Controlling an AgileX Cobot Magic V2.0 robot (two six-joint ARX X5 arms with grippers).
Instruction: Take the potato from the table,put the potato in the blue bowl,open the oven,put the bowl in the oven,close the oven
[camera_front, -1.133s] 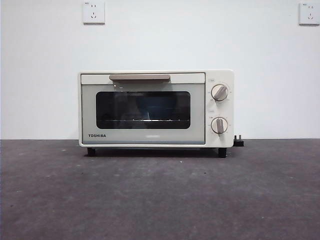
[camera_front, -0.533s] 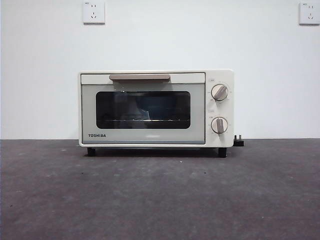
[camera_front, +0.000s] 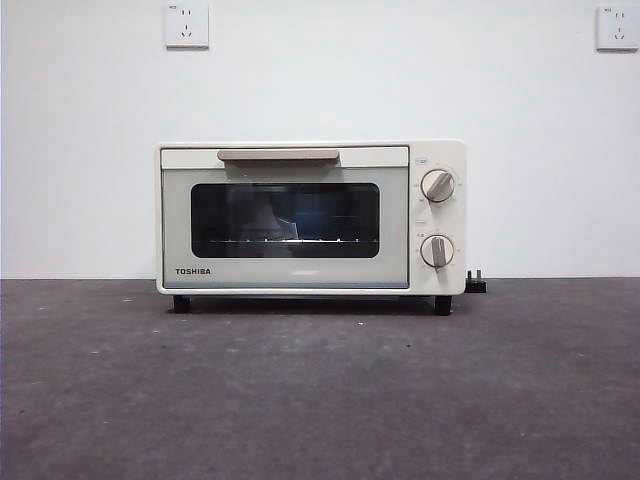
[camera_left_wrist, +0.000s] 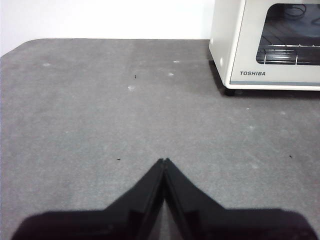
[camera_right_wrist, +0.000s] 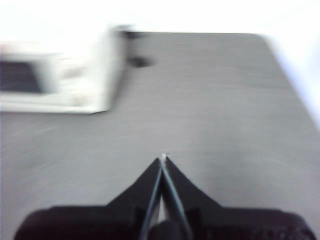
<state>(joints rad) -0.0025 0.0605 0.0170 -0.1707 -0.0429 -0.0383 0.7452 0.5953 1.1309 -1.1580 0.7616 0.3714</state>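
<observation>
The cream-white TOSHIBA oven (camera_front: 310, 217) stands at the back of the dark grey table (camera_front: 320, 390) with its door closed and the beige handle (camera_front: 278, 154) along the top. Through its dark glass I see the wire rack, dim reflections and, faintly, the blue bowl; the potato is out of view. My left gripper (camera_left_wrist: 164, 161) hangs shut over bare table, to the left of the oven (camera_left_wrist: 267, 42). My right gripper (camera_right_wrist: 163, 158) is shut too, over bare table to the right of the oven (camera_right_wrist: 60, 75); its view is blurred by motion. Neither gripper shows in the front view.
Two round knobs (camera_front: 437, 185) sit on the oven's right panel. A black plug (camera_front: 476, 284) lies by its right rear foot. Two wall sockets (camera_front: 187, 24) are mounted high on the white wall behind. The table's left edge (camera_left_wrist: 20, 47) curves near the left arm.
The reflections in the oven's glass have shifted, and the oven sits a hair further left in the picture. The oven door stays closed.
</observation>
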